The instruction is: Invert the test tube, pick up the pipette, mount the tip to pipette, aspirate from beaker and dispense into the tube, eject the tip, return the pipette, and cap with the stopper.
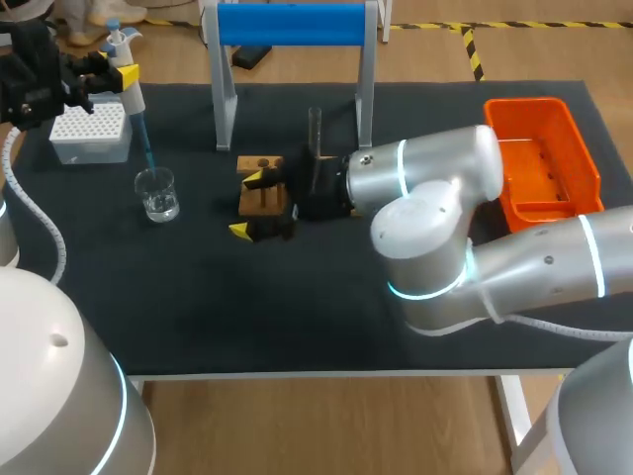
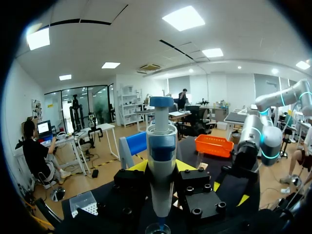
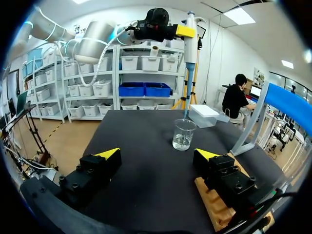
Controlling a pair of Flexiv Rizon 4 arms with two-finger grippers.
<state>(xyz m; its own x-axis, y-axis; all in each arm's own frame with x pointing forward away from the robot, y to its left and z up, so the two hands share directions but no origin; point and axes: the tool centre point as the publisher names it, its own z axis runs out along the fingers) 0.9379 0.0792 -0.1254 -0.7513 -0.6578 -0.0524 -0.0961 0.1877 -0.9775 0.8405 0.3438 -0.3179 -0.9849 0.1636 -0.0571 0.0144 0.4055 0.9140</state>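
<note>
Pipette (image 1: pixel 131 95) apparently gripped by left tool (image 1: pixel 119 75) over beaker (image 1: pixel 157 194); right tool (image 3: pixel 157 155) open, black table (image 1: pixel 297 317).

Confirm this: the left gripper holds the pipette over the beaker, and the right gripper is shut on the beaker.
Wrong on the right arm. The right gripper is open and holds nothing; the beaker stands free ahead of it, as the right wrist view shows. The rest holds: the left gripper is shut on the pipette, over the beaker.
</note>
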